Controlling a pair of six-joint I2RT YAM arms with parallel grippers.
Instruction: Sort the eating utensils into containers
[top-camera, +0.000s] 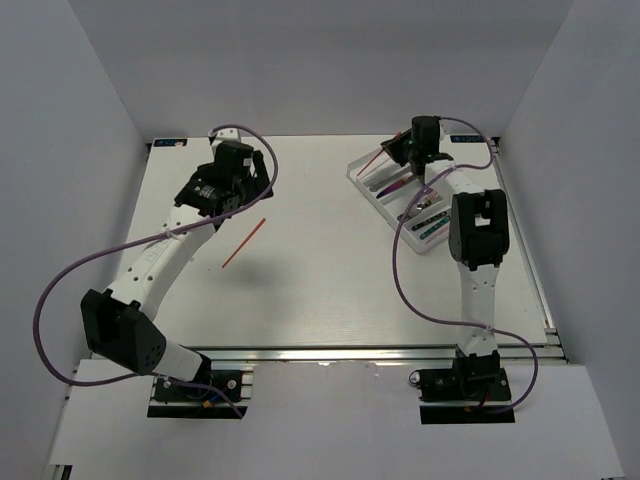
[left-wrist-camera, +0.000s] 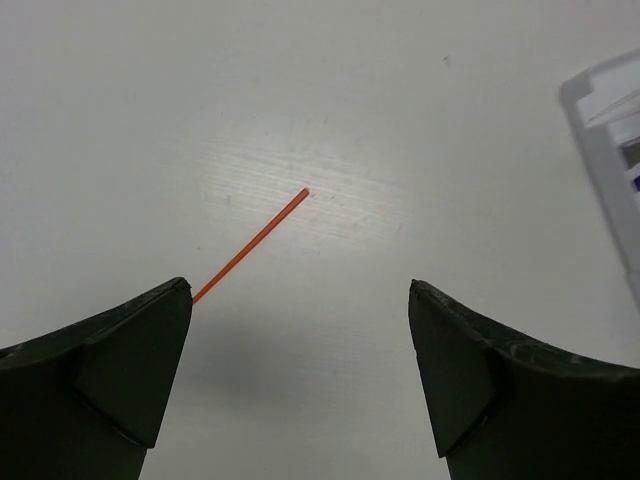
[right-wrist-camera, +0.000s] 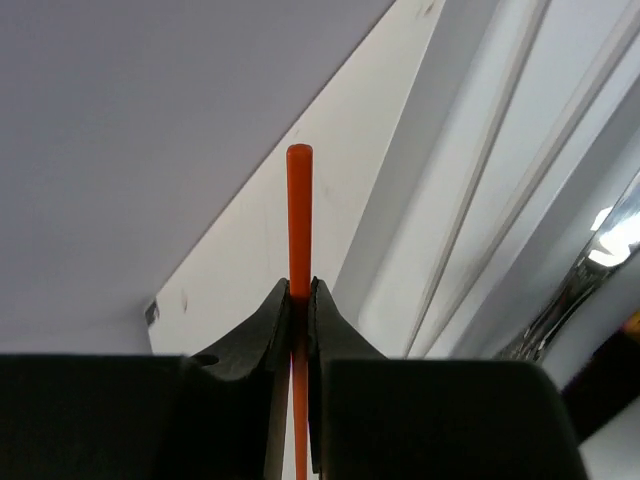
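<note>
Right wrist view: right gripper (right-wrist-camera: 299, 288) has its jaws pressed onto a thin red-orange utensil (right-wrist-camera: 299, 200), with no gap visible either side of the shaft. The rounded end sticks out past the fingertips, in line with them. White tray (right-wrist-camera: 470, 200) walls run just to the right, and a shiny silver utensil (right-wrist-camera: 597, 262) lies at the frame's right edge. Top external view puts that gripper over the tray's (top-camera: 361, 171) far-left corner, the held piece angled out to the left. Can't tell whether it touches the tray or which compartment it is over. Iridescent utensils (top-camera: 428, 218) lie in the nearer compartments. Left wrist view: left gripper (left-wrist-camera: 298, 295) has its jaws spread wide, holding nothing. A second red-orange utensil (left-wrist-camera: 255, 242) lies flat on the table (left-wrist-camera: 400, 100), running diagonally, with its near end hidden behind the left-hand finger (left-wrist-camera: 120, 370). Contact there can't be judged.
</note>
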